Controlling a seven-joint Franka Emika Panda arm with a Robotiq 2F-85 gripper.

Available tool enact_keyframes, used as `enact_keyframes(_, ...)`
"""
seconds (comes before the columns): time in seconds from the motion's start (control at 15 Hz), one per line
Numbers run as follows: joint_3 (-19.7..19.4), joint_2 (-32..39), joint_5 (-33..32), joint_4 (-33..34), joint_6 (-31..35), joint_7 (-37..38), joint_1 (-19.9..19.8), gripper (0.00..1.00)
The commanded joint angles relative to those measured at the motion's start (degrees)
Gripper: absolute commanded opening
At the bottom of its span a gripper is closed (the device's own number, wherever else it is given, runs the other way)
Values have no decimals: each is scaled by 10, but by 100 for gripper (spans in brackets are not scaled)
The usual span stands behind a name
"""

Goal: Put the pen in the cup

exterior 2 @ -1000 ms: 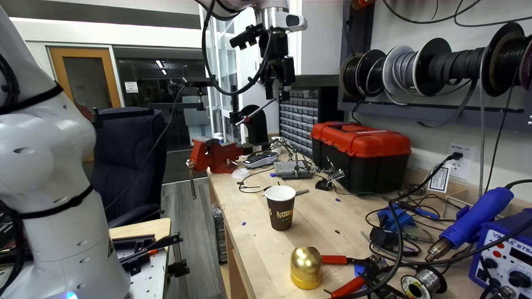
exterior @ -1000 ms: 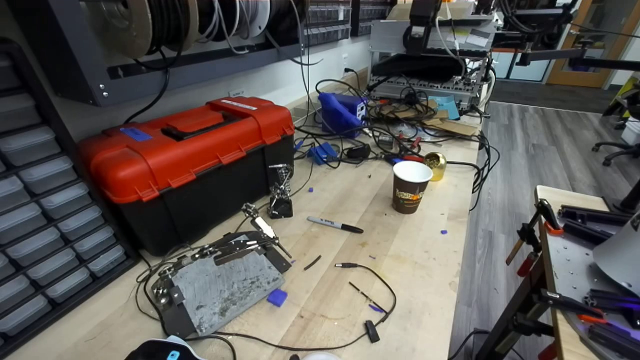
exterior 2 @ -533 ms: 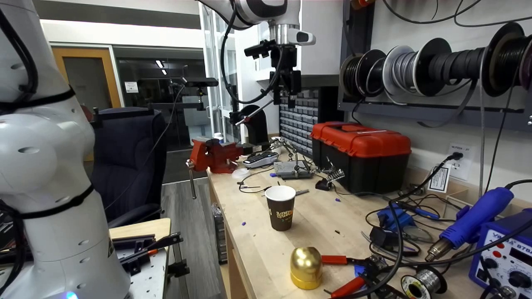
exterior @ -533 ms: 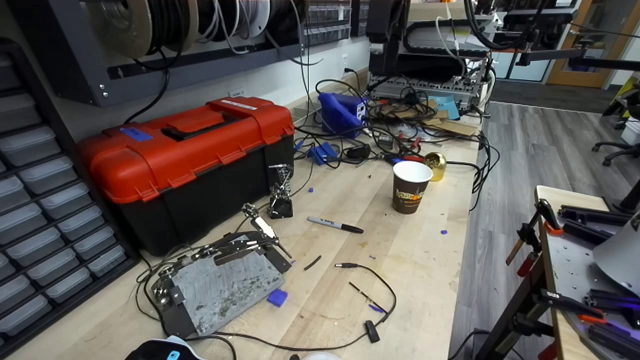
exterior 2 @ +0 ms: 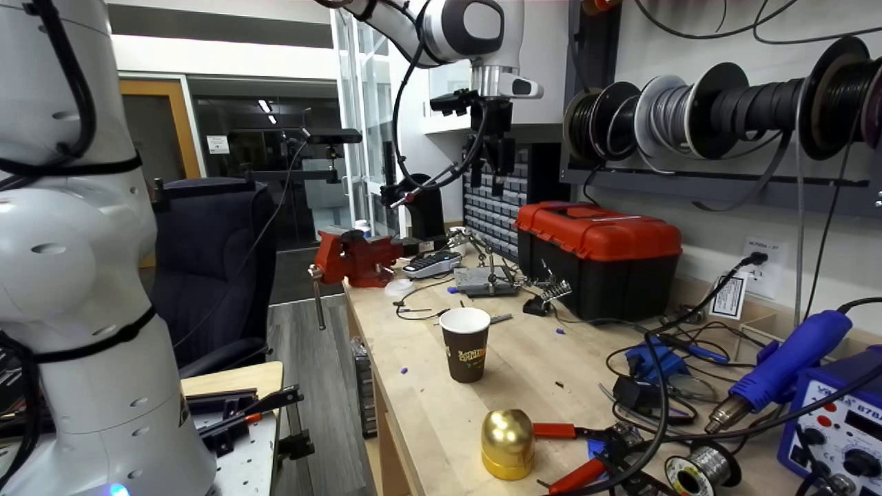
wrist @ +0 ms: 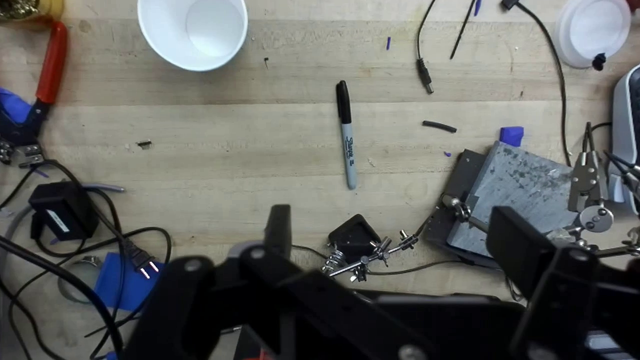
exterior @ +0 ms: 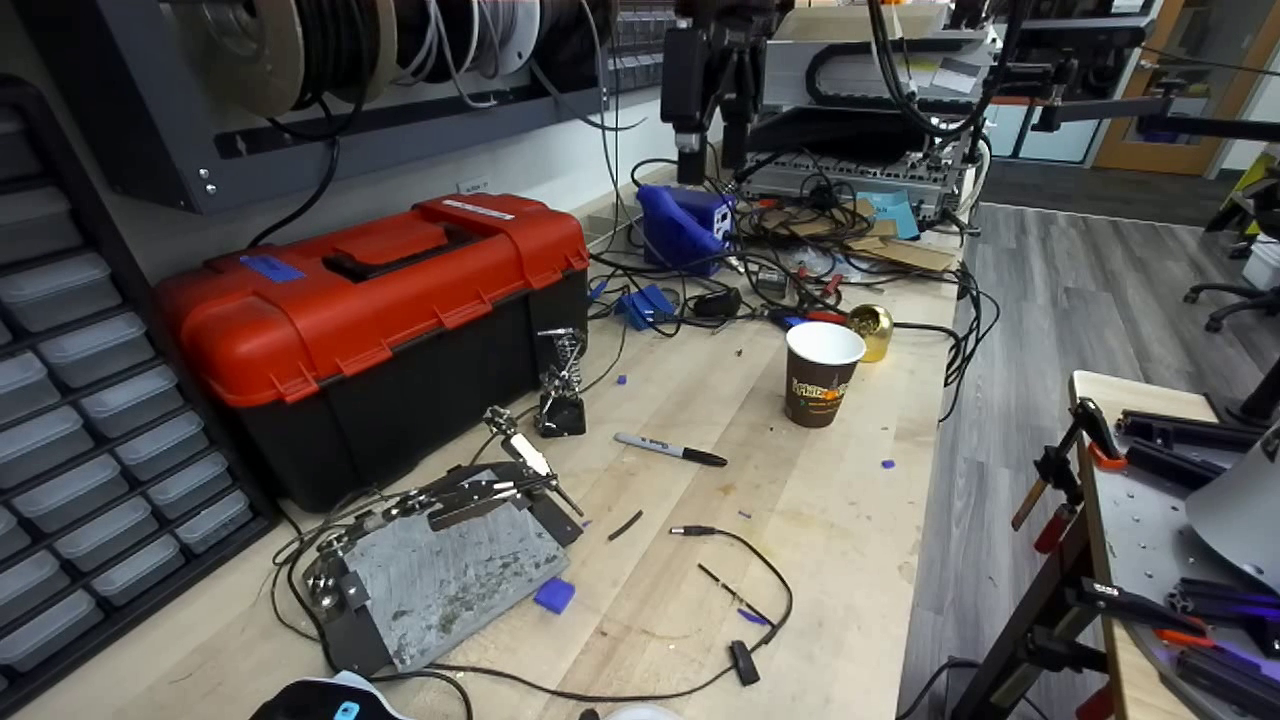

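Pen (wrist: 347,135) lies near the cup (exterior 2: 466,351) on the worktop (exterior: 850,530); a gold pot (exterior 2: 508,444) and pliers (wrist: 51,67) sit on the cup's opposite side, a toolbox (exterior 2: 599,275) well apart. The jaws, spread wide, hang higher.

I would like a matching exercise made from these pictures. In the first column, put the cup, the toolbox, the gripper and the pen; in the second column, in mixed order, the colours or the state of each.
Column 1
1. cup
2. toolbox
3. gripper
4. pen

Column 2
A. red above, black below
B. lying flat, grey with a black end
C. jaws apart, gripping nothing
D. standing upright, white inside

Right pairs: 1-D, 2-A, 3-C, 4-B
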Motion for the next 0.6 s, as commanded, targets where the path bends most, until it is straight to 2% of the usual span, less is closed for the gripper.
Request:
enact_keyframes(0.0,-7,44,6,45,-28,24,8,100)
enact_keyframes(0.53,-10,68,3,32,-4,12,10,100)
